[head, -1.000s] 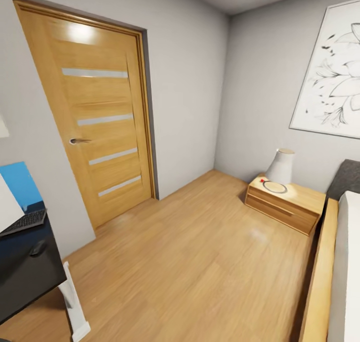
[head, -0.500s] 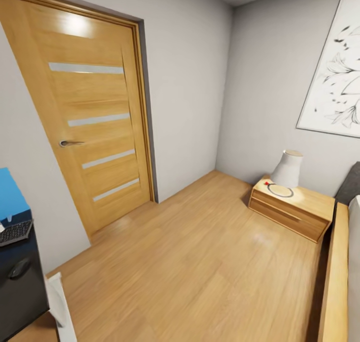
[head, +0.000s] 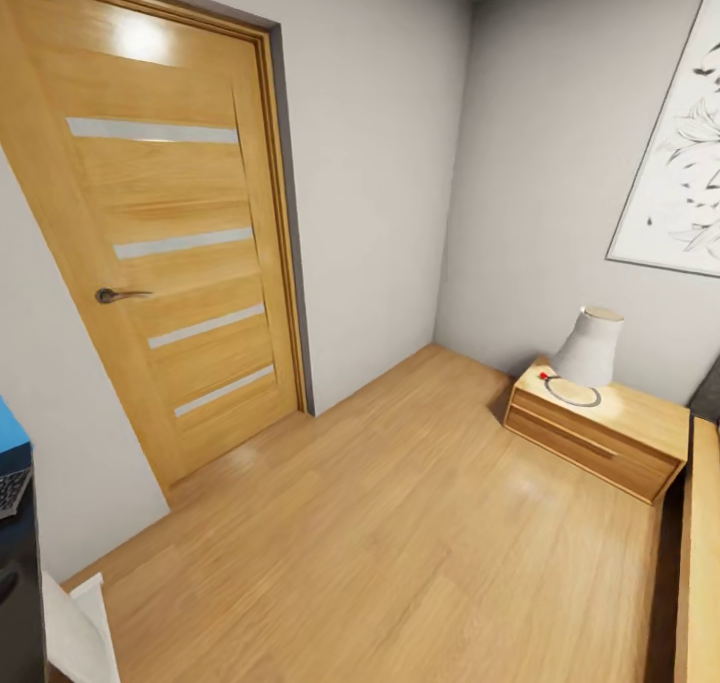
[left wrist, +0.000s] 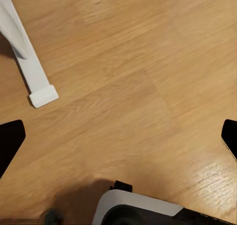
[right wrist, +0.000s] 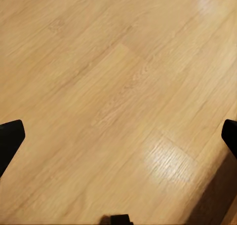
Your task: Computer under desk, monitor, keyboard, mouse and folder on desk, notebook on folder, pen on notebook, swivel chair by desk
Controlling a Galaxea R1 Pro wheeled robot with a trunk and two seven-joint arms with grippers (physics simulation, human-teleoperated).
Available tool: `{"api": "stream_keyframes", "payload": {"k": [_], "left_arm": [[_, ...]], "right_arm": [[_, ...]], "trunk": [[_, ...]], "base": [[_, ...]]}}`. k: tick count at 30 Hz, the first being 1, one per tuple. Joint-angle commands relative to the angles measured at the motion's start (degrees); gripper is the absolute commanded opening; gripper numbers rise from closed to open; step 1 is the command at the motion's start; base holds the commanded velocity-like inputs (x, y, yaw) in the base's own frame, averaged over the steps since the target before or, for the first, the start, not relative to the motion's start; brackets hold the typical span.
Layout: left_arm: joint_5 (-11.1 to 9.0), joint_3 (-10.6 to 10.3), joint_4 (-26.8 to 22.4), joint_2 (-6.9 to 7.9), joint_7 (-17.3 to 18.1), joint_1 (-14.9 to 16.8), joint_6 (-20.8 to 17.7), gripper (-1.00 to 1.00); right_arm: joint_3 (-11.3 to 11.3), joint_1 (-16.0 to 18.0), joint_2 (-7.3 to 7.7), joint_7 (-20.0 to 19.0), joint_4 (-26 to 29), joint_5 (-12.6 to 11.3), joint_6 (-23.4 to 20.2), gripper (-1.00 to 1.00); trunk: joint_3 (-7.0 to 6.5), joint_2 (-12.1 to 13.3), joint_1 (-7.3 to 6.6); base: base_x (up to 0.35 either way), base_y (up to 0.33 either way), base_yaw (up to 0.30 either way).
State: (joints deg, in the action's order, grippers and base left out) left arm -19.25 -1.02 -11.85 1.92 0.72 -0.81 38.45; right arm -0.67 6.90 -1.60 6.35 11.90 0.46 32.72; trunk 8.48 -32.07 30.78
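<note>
At the head view's left edge a sliver of the desk (head: pixel 18 573) shows: glossy black top, bright blue back panel and a white pedestal leg (head: pixel 72 635). A corner of the grey keyboard (head: pixel 10 491) lies on that top. My left gripper (left wrist: pixel 118 141) hangs open over bare wooden floor, its dark fingertips (left wrist: pixel 10 142) far apart with nothing between them. The desk's white leg foot (left wrist: pixel 30 67) lies on the floor in that view. My right gripper (right wrist: pixel 118 136) is also open above bare floor, empty.
A shut wooden door (head: pixel 170 243) with a lever handle stands ahead on the left. A low wooden nightstand (head: pixel 600 433) with a white lamp (head: pixel 590 348) sits at the right, beside a bed frame (head: pixel 700 553). Open wooden floor (head: pixel 400 523) stretches between.
The head camera has moved forward: the door and desk slid leftward in the picture, the nightstand rightward, and the desk is now almost out of frame.
</note>
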Motion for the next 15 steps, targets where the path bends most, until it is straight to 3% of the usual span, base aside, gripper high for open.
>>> {"api": "stream_keyframes", "payload": {"k": [1,15], "left_arm": [[-0.32,-0.12,-0.11,0.01,0.08,-0.04,0.05,1.0],[-0.34,-0.12,-0.11,0.01,0.08,-0.06,0.05,1.0]], "right_arm": [[-0.04,0.04,-0.01,0.15,-0.04,0.06,0.16,1.0],[-0.04,0.04,0.01,0.2,-0.04,0.06,0.15,1.0]], "trunk": [[0.08,-0.07,0.05],[0.08,-0.07,0.05]], "base": [[0.326,0.0,0.0],[0.327,0.0,0.0]]}}
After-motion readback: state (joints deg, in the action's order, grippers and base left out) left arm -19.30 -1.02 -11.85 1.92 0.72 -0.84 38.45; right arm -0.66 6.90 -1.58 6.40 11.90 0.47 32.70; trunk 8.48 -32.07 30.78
